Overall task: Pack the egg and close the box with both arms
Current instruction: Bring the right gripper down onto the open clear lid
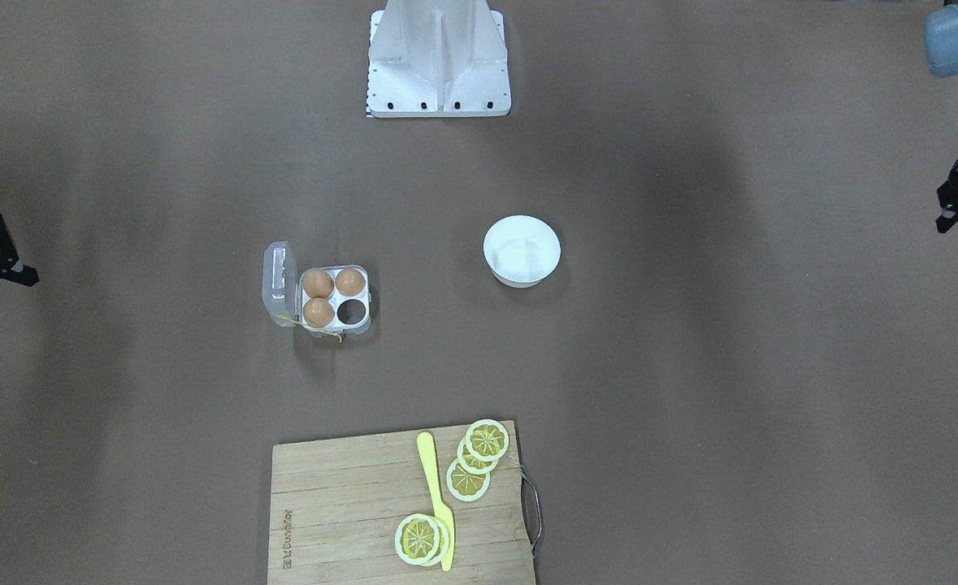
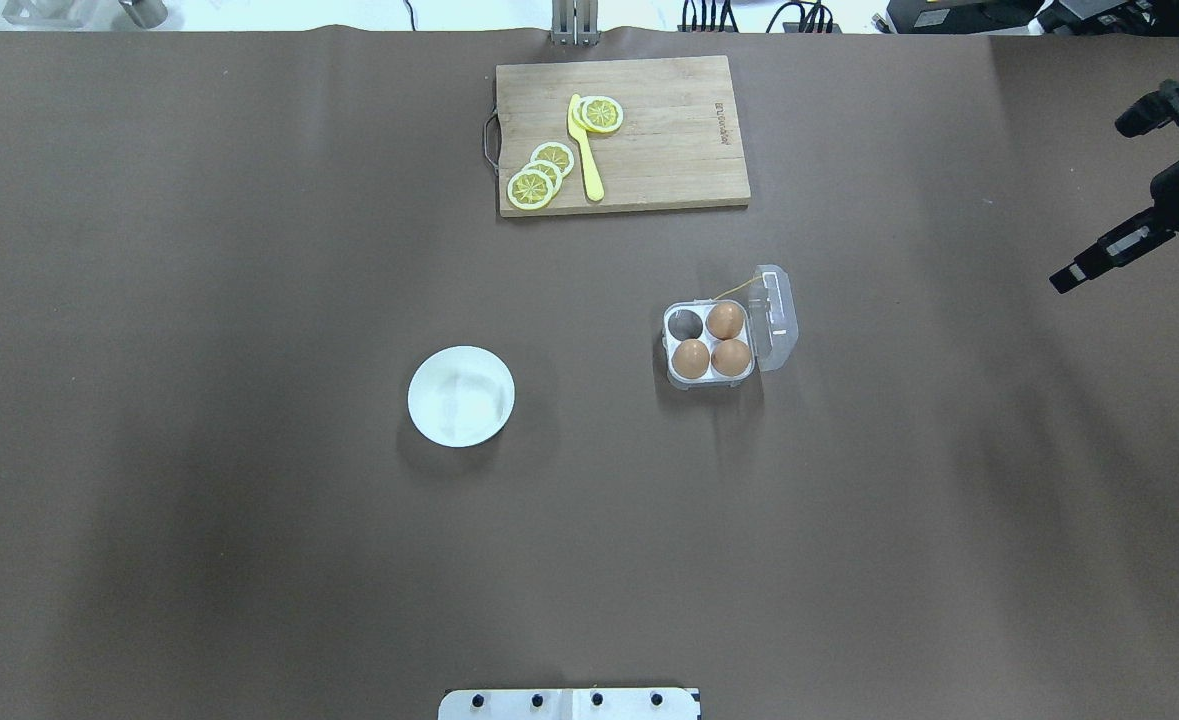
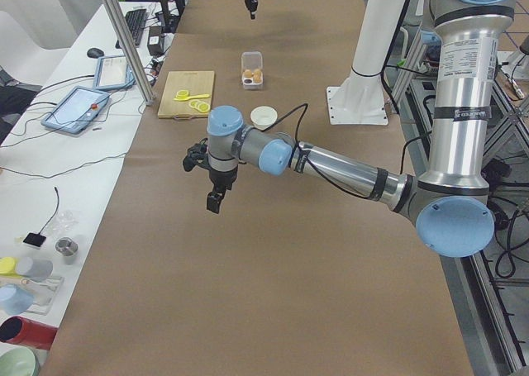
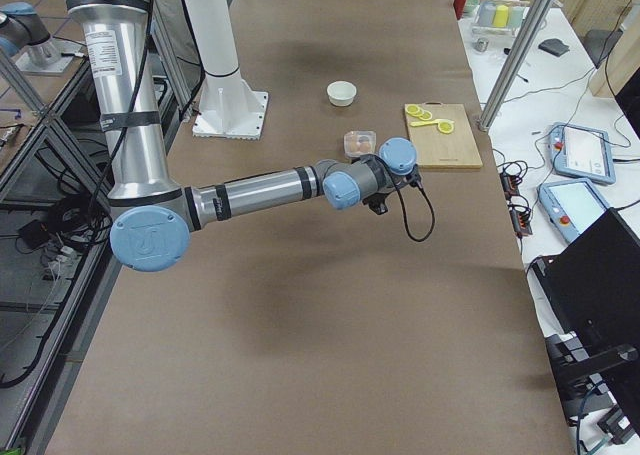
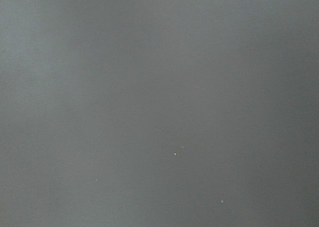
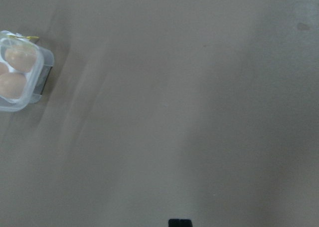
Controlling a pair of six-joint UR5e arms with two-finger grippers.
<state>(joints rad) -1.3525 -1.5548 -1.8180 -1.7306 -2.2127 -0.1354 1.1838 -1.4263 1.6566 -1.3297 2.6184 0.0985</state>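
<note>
Wooden board (image 1: 340,504) is lying near the clear box (image 1: 283,276) (three smooth eggs (image 1: 318,283)). The left gripper (image 1: 951,213) and right gripper (image 1: 15,275) are hanging well off, the left's spread untellable, the right shut.

- You had a wide table (image 2: 249,250) covered from edge to edge in a plain brown sheet that lay flat and smooth.
- The box (image 2: 777,315) sat on it right of centre in your overhead view, with its clear lid swung open to the side away from the bowl.
- A round white bowl (image 2: 461,396) stood left of the box, well apart from it.
- A wooden cutting board (image 2: 669,150) lay at the far edge, its metal handle on the bowl's side.
- The robot's white base plate (image 2: 569,704) rested at the middle of the near edge.
</note>
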